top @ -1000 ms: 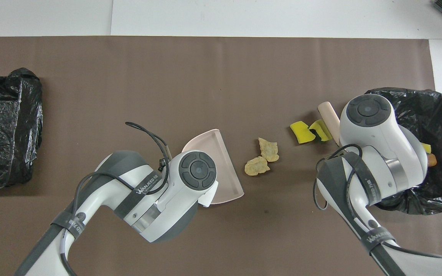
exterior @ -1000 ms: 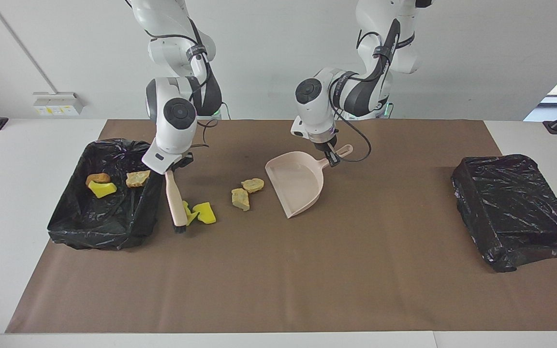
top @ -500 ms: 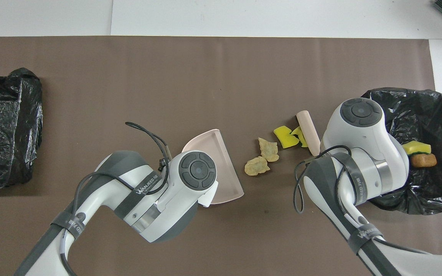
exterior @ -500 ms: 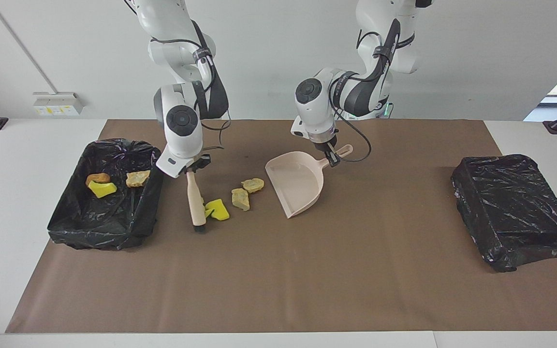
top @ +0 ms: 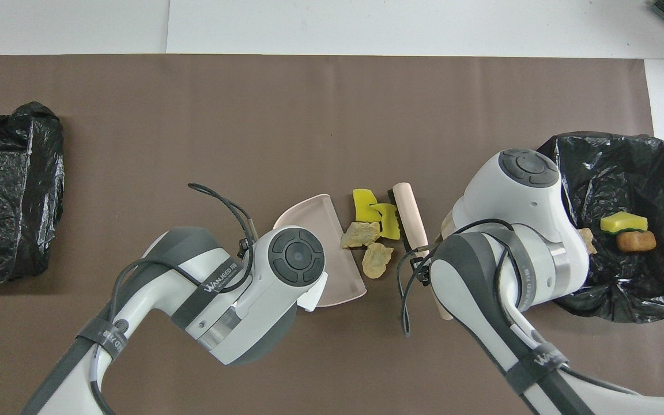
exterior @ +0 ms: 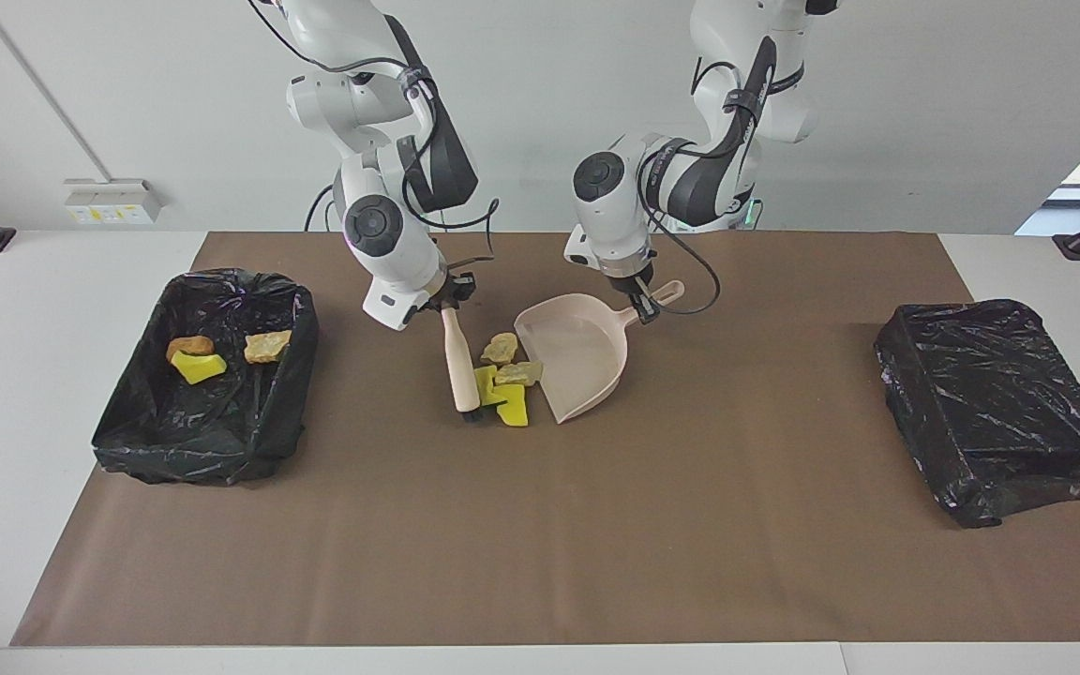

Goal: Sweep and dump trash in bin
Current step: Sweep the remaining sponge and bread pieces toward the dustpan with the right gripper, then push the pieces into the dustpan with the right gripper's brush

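Fingers of my right gripper (exterior: 447, 307) are clamping tight on the handle of the brush (exterior: 458, 361), which is leaning down with its dark bristles touching the brown mat (exterior: 540, 525). Fingers of my left gripper (exterior: 641, 305) are pinching shut on the handle of the pink dustpan (exterior: 577, 361), which is resting on the mat with its open mouth facing the brush.

Four scraps of the trash (exterior: 505, 375) are lying bunched between the brush and the dustpan's mouth: two yellow wedges just beside the bristles, two tan chunks touching the pan's lip. Three more scraps are sitting inside the lined bin (exterior: 127, 412) toward my right arm's end of the tabletop (exterior: 24, 375). A second bin wrapped in black plastic (exterior: 999, 412) is sitting at my left arm's end.

The mat is covering most of the white tabletop, leaving bare strips at both ends. A pale wall (exterior: 521, 103) is rising at the robots' edge, carrying a small white socket box (exterior: 111, 201)
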Tool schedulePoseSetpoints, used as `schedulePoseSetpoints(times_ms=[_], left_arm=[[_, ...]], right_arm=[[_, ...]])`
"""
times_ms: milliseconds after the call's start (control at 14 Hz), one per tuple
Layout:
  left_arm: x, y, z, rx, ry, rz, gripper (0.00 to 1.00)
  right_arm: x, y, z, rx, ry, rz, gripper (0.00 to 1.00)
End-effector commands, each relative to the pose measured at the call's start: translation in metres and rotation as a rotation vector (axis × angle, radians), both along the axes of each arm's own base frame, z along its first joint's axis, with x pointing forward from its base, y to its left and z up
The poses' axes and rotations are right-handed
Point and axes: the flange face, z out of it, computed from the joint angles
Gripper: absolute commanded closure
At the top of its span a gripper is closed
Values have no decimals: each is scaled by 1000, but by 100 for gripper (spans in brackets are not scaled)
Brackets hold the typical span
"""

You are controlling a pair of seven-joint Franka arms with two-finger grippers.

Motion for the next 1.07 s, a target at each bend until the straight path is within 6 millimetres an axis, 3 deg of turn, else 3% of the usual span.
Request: schedulePoseSetpoints(times_ms=[0, 214, 357, 500, 857, 1000], left_arm=[[-7, 7, -1, 5, -16, -25, 100], [-7, 7, -2, 4, -16, -25, 100], [-8, 6, -1, 6, -15, -27, 100], [-8, 5, -1, 2, -18, -28, 100], [-7, 9, -3, 4, -9, -21, 100], [-8, 9, -4, 5, -8, -21, 100]], right_arm=[[2, -26, 28, -146, -61, 67, 100], [2, -41, 12, -292, -135, 169, 100], [2, -35, -9, -305, -142, 197, 100], [2, -29, -16, -289, -139, 187, 100], [-20, 44, -52, -160, -121, 93, 100], [-32, 79, -48, -55, -102, 66, 100]])
